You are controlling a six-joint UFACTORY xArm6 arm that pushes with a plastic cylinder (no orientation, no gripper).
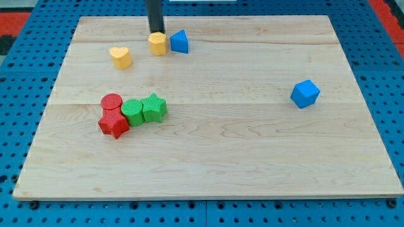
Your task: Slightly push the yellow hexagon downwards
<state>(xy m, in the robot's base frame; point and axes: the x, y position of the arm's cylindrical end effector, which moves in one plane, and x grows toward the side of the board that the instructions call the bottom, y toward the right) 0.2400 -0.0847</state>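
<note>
This is a robotics lab bench, a test rig and not a home or shop. A pale wooden board of glued planks [252,151] lies on a blue perforated metal base plate [379,44] with a regular grid of mounting holes, the kind used for fixing apparatus; a strip of red surface [12,22] shows at the view's top corners. Small plastic-looking coloured blocks sit on the board as test pieces, such as a blue cube-like block [305,93] and a red star block [114,125]. A straight dark rod [154,16] comes down from the view's top
</note>
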